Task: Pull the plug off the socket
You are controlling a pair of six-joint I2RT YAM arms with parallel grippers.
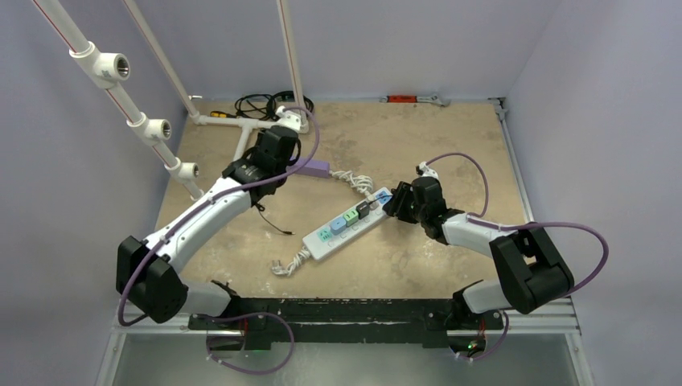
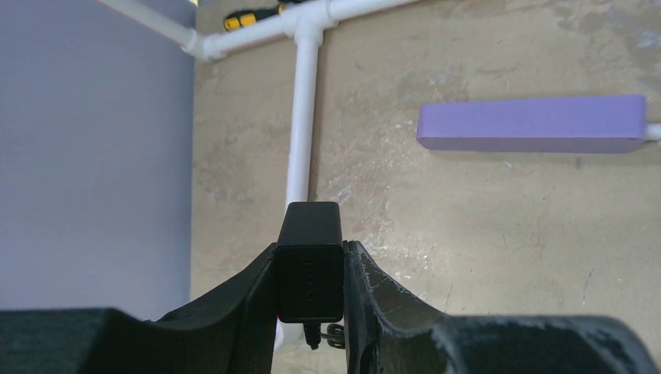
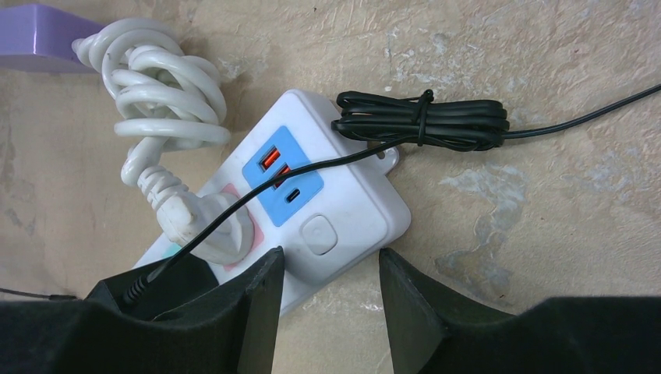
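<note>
The socket (image 1: 344, 227) is a long white power strip with coloured outlet faces, lying diagonally mid-table. My left gripper (image 2: 310, 251) is shut on a black plug (image 2: 310, 230), held above the table at the far left, well away from the socket; a long thin cord hangs under it. In the top view the left gripper (image 1: 244, 170) hovers beside the white pipe. My right gripper (image 3: 331, 261) stands open at the socket's (image 3: 343, 202) switch end, one finger (image 3: 261, 296) over the strip and the other over bare table. A white plug (image 3: 222, 234) sits in the pink outlet. Another black plug (image 1: 363, 211) sits in the strip.
A purple box (image 2: 534, 123) lies right of the left gripper. A white pipe frame (image 2: 300, 132) runs along the far left. The box's bundled white cord (image 3: 156, 86) and a tied black cord bundle (image 3: 421, 121) lie by the strip's end. Tools (image 1: 414, 99) rest at the back edge.
</note>
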